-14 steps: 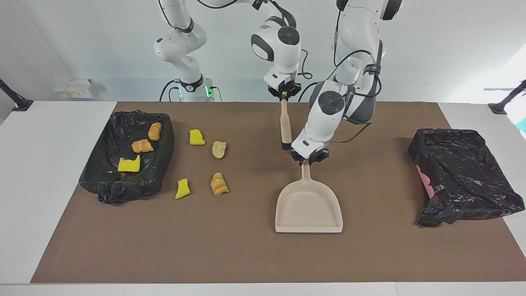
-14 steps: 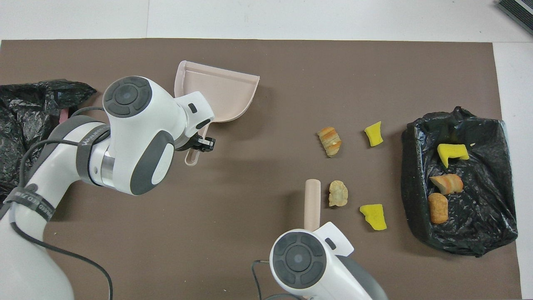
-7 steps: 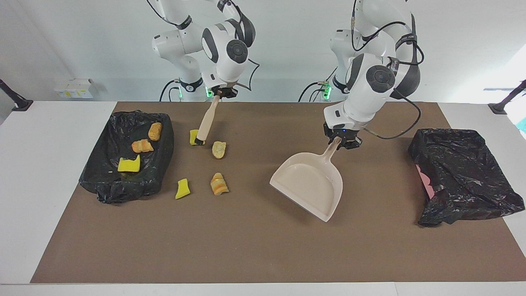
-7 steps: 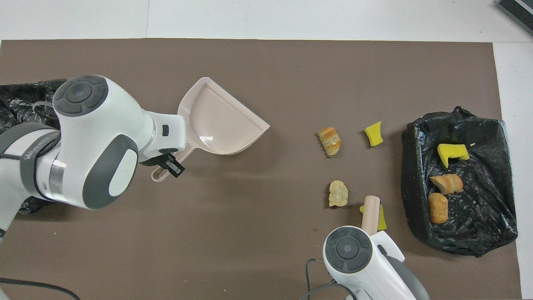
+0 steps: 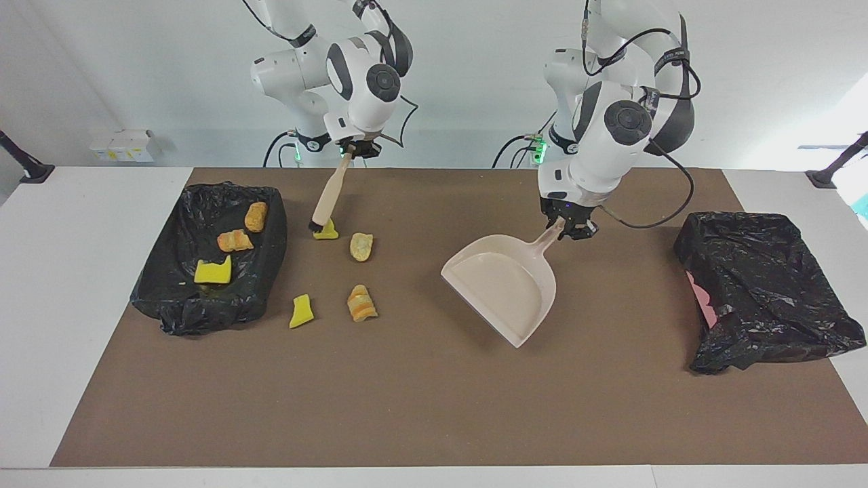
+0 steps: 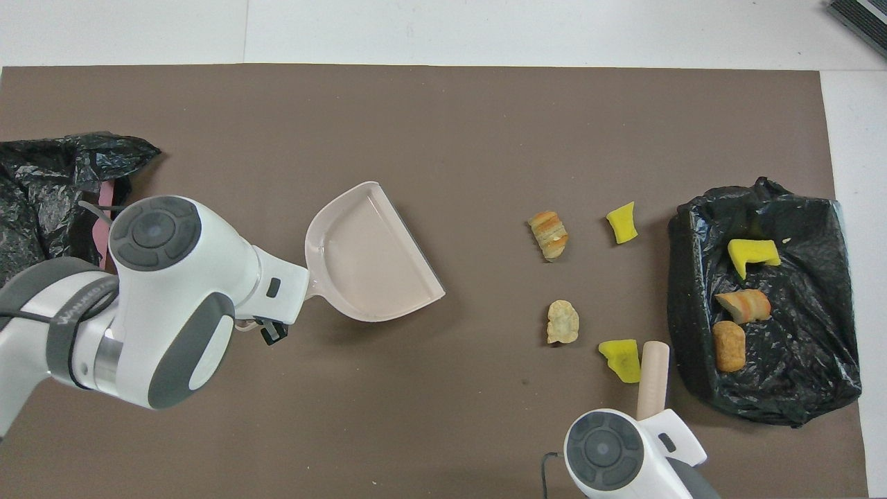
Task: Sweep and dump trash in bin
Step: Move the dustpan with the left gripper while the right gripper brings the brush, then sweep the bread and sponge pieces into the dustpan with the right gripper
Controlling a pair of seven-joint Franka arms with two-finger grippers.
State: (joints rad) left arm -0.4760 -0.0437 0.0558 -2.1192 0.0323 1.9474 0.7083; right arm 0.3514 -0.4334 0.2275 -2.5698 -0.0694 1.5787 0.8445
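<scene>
We've got the brush point(image 5: 327, 196) clamped in the right gripper point(image 5: 351, 150), bristles beside a yellow scrap point(image 5: 327, 231), while the left gripper point(image 5: 568, 227) holds the dustpan point(image 5: 498, 283), mouth facing the scraps, toward the left arm's end.

Three scraps point(image 5: 230, 251) in bin point(image 5: 169, 298) | four scraps point(image 5: 339, 271) beside it | dustpan point(image 5: 502, 288) mid-table, possibly raised | second bag point(image 5: 766, 285) toward left arm's end

1. It looked like a robot lab.
2. Two white robot arms point(image 5: 339, 61) stood at a white table point(image 5: 68, 271).
3. A brown mat point(image 5: 434, 407) covered it.
4. The wall point(image 5: 135, 68) was bare.
</scene>
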